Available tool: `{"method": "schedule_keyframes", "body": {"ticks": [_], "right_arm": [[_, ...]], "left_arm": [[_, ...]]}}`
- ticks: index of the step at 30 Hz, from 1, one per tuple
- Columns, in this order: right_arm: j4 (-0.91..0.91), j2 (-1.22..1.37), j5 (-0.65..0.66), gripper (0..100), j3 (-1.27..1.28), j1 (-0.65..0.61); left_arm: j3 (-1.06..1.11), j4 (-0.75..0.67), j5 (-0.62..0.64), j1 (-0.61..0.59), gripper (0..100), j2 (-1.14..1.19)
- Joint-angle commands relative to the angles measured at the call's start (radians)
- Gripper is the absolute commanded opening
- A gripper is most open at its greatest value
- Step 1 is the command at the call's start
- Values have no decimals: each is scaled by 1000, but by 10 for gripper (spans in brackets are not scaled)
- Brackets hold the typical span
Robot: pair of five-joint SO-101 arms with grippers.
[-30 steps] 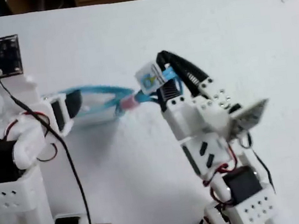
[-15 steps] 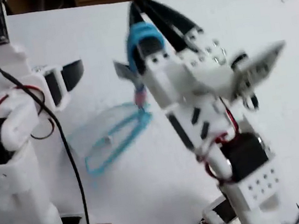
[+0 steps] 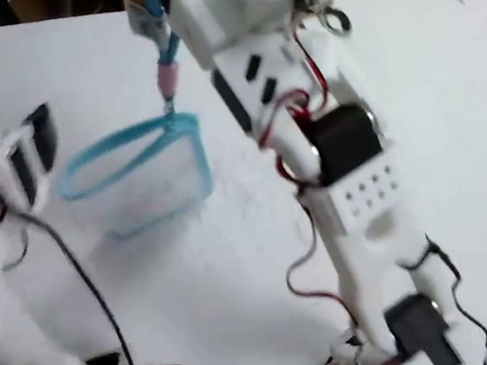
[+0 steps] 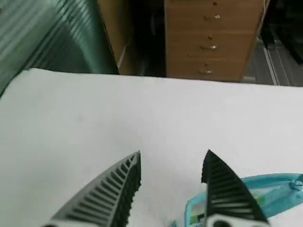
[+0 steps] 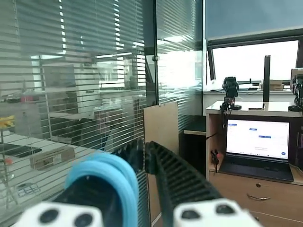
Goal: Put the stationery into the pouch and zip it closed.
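The pouch [image 3: 148, 182] is clear, soft plastic with a slight gloss and a duller blue trim. The strap [image 3: 164, 71] rising from it looks like cloth tape. The surface [image 3: 237, 265] under the pouch is white, matt and faintly rough. Beside the pouch, the left claw [image 4: 173, 153] is dark matt plastic with ribbed faces. The right claw [image 5: 145, 150] over the pouch has the same finish. Beyond the pouch, a drawer chest [image 4: 213, 38] is smooth wood with small metal pulls.

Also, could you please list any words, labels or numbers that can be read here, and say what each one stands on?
Tag on the strap of the pouch: coloured print, too blurred to read.
Laptop screen: a few lines of text, too small to read.
Nothing else carries legible text.
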Motion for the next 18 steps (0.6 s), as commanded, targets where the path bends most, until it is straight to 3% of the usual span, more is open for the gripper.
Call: {"method": "schedule_keyframes", "body": {"ticks": [1, 8, 12, 18], "right_arm": [[4, 90, -5, 16, -157, -7], [4, 292, 52, 16, -245, -7], [15, 360, 60, 16, -288, -1], [39, 390, 60, 16, -351, -25]], "left_arm": [[15, 2, -29, -42, 152, -159], [399, -2, -126, -19, 24, -533], [411, -2, -241, -24, 24, -756], [829, -2, -259, 177, 24, -773]]}}
